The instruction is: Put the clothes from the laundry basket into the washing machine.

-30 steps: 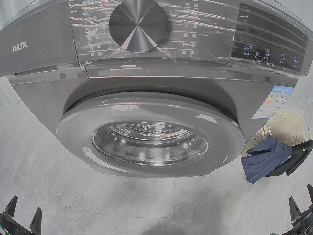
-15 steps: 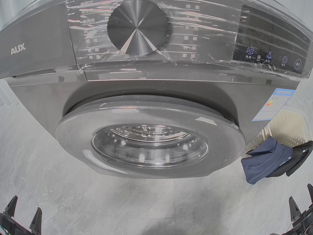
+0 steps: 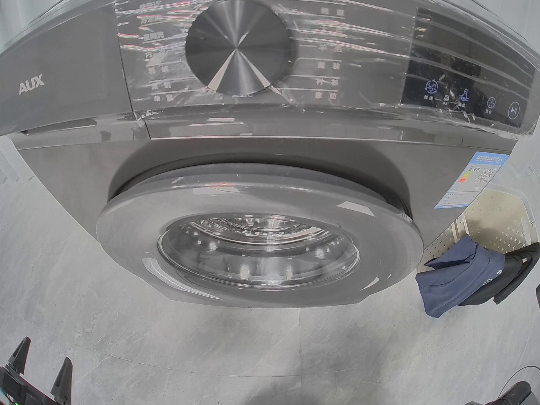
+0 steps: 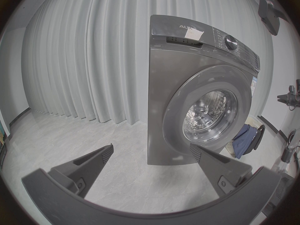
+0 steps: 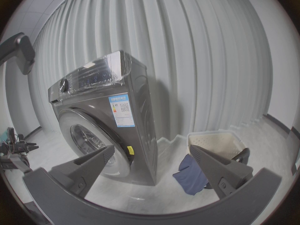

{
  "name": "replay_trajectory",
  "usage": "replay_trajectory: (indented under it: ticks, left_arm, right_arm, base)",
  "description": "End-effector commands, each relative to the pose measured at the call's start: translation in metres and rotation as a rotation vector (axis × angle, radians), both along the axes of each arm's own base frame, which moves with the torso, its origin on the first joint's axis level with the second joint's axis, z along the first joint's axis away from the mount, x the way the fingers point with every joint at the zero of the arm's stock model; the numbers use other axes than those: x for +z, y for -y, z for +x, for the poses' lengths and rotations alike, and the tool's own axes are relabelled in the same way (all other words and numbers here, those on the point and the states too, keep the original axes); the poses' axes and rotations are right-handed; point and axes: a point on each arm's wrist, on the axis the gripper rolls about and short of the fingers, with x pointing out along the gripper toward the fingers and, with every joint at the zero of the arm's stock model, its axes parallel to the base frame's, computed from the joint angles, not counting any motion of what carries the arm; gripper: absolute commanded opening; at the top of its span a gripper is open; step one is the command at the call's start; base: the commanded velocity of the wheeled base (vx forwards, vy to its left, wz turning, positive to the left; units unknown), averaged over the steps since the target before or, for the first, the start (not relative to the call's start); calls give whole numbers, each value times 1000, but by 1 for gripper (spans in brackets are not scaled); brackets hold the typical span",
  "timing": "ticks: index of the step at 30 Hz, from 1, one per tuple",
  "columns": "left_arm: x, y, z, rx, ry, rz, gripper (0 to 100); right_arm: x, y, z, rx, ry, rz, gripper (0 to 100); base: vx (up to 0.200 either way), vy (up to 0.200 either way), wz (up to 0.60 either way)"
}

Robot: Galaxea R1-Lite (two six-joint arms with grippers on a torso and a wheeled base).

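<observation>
The grey washing machine (image 3: 270,153) stands straight ahead with its round glass door (image 3: 259,243) closed. To its right sits the cream laundry basket (image 3: 498,220). A blue garment (image 3: 458,277) and a black garment (image 3: 514,274) hang over its front rim. My left gripper (image 3: 45,352) is low at the left, open and holding nothing, well short of the machine. In the left wrist view the left gripper (image 4: 151,149) faces the machine's left edge and the floor beside it. My right gripper (image 5: 151,149) is open and holds nothing, with the basket (image 5: 218,141) and the blue garment (image 5: 190,174) on the floor beyond it.
Pale tiled floor (image 3: 225,344) spreads between me and the machine. White curtains (image 4: 78,63) hang behind it. My own head camera (image 4: 289,99) is between my arms, in front of the machine.
The right gripper's fingers, seen at the lower right edge of the head view earlier, have dropped out of that view. The head camera shifted slightly. The left gripper and the clothes are unmoved.
</observation>
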Motion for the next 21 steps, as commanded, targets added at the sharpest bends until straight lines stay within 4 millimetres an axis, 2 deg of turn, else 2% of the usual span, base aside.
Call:
replay_trajectory:
  ticks: [1,4,9,21]
  left_arm:
    - [-4,0,0,0,0,0,100]
    - [-4,0,0,0,0,0,100]
    - [-4,0,0,0,0,0,100]
    - [-4,0,0,0,0,0,100]
  right_arm:
    - [-30,-19,87,223,-434,-4,100]
    - [-29,-30,98,316,-454,-87,100]
    - [-22,-45,111,406,-478,-123,100]
    - [-3,-65,148,433,-469,-143,100]
  base:
    - [0,0,0]
    - [0,0,0]
    - [0,0,0]
    - [0,0,0]
